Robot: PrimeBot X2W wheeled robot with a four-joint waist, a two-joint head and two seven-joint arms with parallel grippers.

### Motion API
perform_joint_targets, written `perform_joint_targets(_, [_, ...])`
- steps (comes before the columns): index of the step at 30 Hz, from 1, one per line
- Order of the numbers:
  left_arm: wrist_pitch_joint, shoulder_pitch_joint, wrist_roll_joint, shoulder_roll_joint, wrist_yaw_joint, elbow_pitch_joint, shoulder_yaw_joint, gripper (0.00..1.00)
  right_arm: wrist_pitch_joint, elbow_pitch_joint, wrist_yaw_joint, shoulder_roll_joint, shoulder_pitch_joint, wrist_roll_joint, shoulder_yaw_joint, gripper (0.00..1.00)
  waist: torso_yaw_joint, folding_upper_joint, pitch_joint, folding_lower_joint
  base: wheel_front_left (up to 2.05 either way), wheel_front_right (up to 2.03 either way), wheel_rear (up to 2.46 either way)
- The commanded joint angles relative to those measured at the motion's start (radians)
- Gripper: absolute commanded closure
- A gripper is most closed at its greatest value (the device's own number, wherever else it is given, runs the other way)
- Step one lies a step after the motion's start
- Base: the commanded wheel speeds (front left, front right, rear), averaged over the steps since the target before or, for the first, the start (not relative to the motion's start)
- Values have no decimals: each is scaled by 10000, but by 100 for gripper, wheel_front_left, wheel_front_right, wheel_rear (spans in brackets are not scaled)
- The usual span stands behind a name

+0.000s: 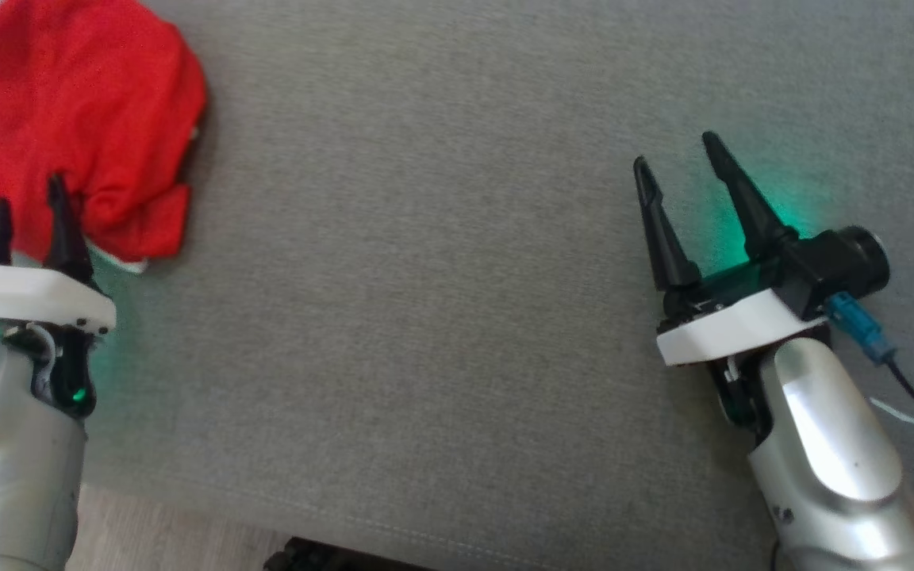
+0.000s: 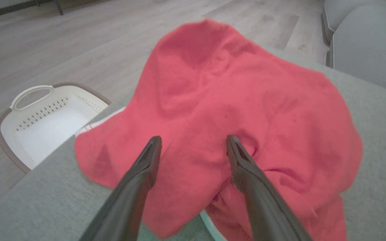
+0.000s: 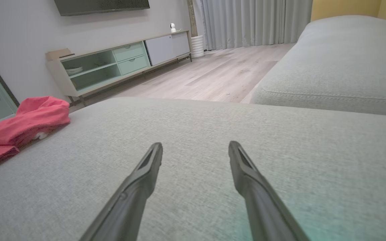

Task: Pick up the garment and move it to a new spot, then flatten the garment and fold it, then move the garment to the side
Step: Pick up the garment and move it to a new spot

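Observation:
The garment [image 1: 84, 119] is a crumpled red heap at the far left corner of the grey cushion [image 1: 441, 277]. In the left wrist view the garment [image 2: 240, 110] spreads ahead, a white trim peeking from under its near edge. My left gripper [image 1: 27, 198] hovers open at the heap's near edge, both fingers apart over the red cloth and nothing between them [image 2: 193, 140]. My right gripper [image 1: 681, 151] stands open above bare cushion at the right, far from the garment [image 3: 22, 124], and holds nothing [image 3: 195, 147].
A white laundry basket [image 2: 42, 120] sits on the wooden floor just past the cushion's left edge. Another grey sofa cushion [image 3: 340, 67] lies beyond the right gripper. A low TV cabinet [image 3: 119, 63] stands against the far wall. The cushion's front edge [image 1: 346, 519] runs below both arms.

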Motion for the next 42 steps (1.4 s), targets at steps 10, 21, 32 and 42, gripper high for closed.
perform_joint_targets(10, [21,-534,-1126,1121,18,640,-724,100,-74,-447,-7,89,-216,-41,-69,0,-453,1,202,-3,0,0,0])
perform_joint_targets(21, [-947,-1306,-486,2510,18,-529,-2045,100,-74,-326,-7,422,220,672,-449,0,-1250,1,-1004,-3,0,0,0])
perform_joint_targets(32, [-987,-2189,376,2383,18,-2884,-3365,100,-74,-300,-7,438,310,1618,-229,0,-2839,1,-1759,-3,0,0,0])
perform_joint_targets(42, [-989,-1982,556,272,18,-4918,-4970,100,-74,-172,-7,439,755,1877,-137,0,-4366,1,-2389,-3,0,0,0])
